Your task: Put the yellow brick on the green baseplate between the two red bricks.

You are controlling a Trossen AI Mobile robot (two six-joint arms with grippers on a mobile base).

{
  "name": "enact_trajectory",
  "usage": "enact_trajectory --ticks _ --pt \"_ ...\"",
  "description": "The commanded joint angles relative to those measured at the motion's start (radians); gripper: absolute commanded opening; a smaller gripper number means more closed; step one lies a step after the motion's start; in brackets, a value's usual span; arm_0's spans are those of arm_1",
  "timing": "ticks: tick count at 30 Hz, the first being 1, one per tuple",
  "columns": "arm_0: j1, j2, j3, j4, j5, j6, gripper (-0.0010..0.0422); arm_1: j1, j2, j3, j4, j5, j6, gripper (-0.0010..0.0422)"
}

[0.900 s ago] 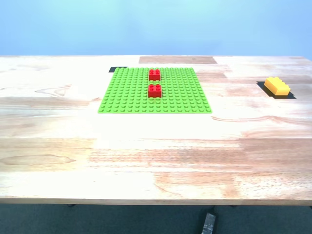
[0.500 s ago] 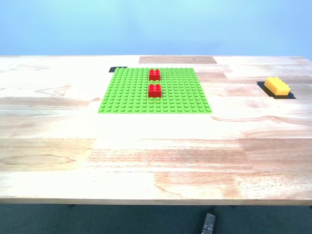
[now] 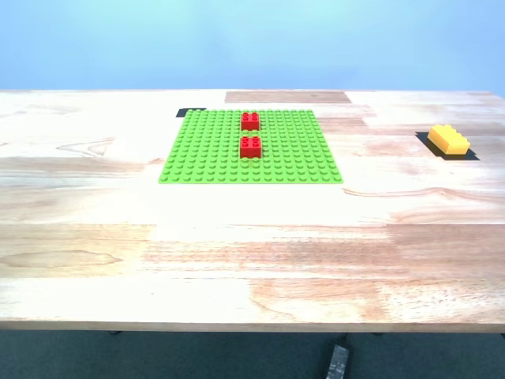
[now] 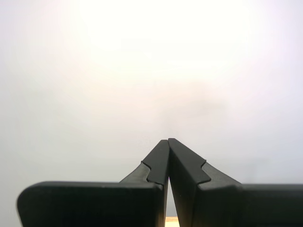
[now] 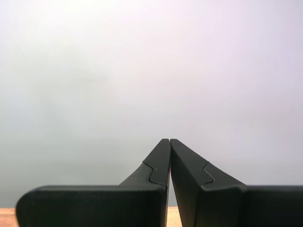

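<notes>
With both sets of jaws pressed tip to tip and nothing between them, my first gripper (image 4: 168,140) and my second gripper (image 5: 169,140) each point at a blank, pale, washed-out background. Their fingers are matte black with a stepped notch along the inner edge. Only a sliver of wood shows low in each wrist view, so I cannot tell from these where either arm stands, and neither arm appears in the exterior view.

That exterior view alone shows the work. On the wooden table (image 3: 237,260), a top of pale, grainy planks with darker patches, lies the green baseplate (image 3: 205,154), flat, square and covered in studs. The 2 red bricks (image 3: 250,146) sit on it in a line running away from the camera, the farther one (image 3: 250,120) near the back edge, with a narrow strip of green studs between them. The yellow brick (image 3: 448,140) is off the plate, well apart towards the exterior view's right, resting on a dark patch whose nature I cannot make out. Another dark patch peeks from behind the plate's far corner. Below the table's near edge a small dark object (image 3: 338,362) is partly cut off and unclear
</notes>
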Motion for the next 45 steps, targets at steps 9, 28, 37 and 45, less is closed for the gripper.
enact_trajectory --ticks 9,28,37,45 --pt "0.000 -0.002 0.000 0.000 0.008 0.001 0.0000 0.000 -0.014 0.048 -0.103 -0.039 -0.003 0.0000" --pt "0.000 -0.002 0.004 -0.237 0.341 0.032 0.0000 -0.021 0.470 1.183 -1.621 -0.057 -0.187 0.0000" --pt "0.000 0.004 0.109 -0.586 0.620 0.073 0.0000 -0.022 0.643 1.360 -1.798 -0.048 -0.166 0.0000" --pt "0.000 0.032 0.251 -0.846 0.801 0.151 0.0000 -0.023 0.742 1.402 -1.866 -0.013 -0.132 0.0000"
